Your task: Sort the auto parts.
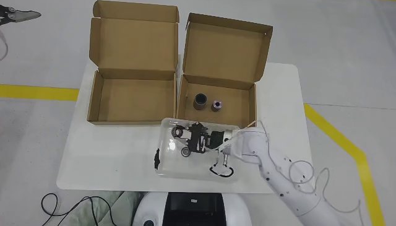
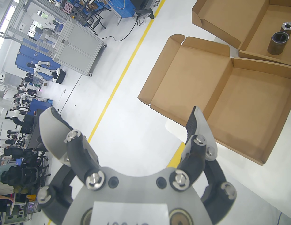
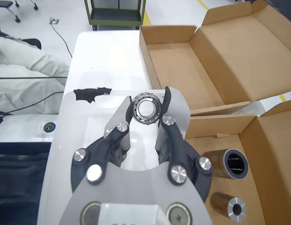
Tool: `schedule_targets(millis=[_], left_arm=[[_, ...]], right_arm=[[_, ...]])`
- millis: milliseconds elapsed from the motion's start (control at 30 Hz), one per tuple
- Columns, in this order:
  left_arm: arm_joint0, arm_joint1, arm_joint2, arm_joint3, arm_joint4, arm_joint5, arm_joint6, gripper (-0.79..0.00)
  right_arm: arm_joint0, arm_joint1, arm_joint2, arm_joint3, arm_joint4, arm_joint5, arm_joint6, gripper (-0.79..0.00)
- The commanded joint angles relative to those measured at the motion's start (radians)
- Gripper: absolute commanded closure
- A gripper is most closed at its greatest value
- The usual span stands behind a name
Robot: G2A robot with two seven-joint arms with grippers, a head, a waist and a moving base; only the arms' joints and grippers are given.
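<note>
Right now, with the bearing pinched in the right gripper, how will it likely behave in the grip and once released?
The bearing looks all metal, so probably heavy for its size and rigid. The right gripper pinches its round rim at two spots, so it could pivot or slip. Set on its rim it would likely roll.

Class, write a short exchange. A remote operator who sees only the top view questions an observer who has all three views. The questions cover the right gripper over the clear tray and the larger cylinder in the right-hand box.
Operator: From above I cannot tell. Is the right gripper holding anything?
Observer: Yes, it is shut on a roller bearing, held above the clear tray.
Operator: What is inside the larger cylinder in the right-hand box?
Observer: Rows of small balls line its bore.
</note>
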Motion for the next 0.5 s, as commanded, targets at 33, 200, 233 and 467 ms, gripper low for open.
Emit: schedule_targets(millis=[33,200,233,467], left_arm=[[0.000,0.000,0.000,0.000,0.000,0.000,0.000,-0.785],[0.000,0.000,0.000,0.000,0.000,0.000,0.000,-0.785],[0.000,0.000,0.000,0.000,0.000,0.000,0.000,-0.785],[0.000,0.000,0.000,0.000,0.000,0.000,0.000,-0.785]], right_arm=[[-0.009,0.005,0.021,-0.010,0.018,-0.014,-0.075,0.000],[-0.019,0.012,0.065,-0.021,0.050,-0.043,-0.215,0.000],[-0.018,0.013,0.071,-0.022,0.055,-0.047,-0.231,0.000],[0.016,0.011,0.098,-0.031,0.107,-0.070,-0.332,0.000]])
